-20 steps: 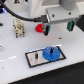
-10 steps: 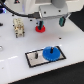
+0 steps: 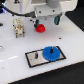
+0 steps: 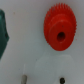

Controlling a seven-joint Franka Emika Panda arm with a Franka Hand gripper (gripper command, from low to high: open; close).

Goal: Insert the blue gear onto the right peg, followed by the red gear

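The claw [image 3: 45, 21] is hanging right over the red gear [image 3: 41, 27], and it is open, not squeezing it. The red gear is sitting on the white table [image 3: 70, 35], apart from the plate [image 3: 34, 58]. The blue gear [image 3: 51, 52] is lying on that plate.

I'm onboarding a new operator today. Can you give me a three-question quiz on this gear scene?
1. True or false: the flat bright-blue toothed gear already sits on the white black-edged plate.
2. Which colour is the small round gear beneath the robot's hand? A green, B red, C yellow.
3. Fill in: in the wrist view, the red gear lies on the ____ table.

Key: 1 true; 2 B; 3 white.
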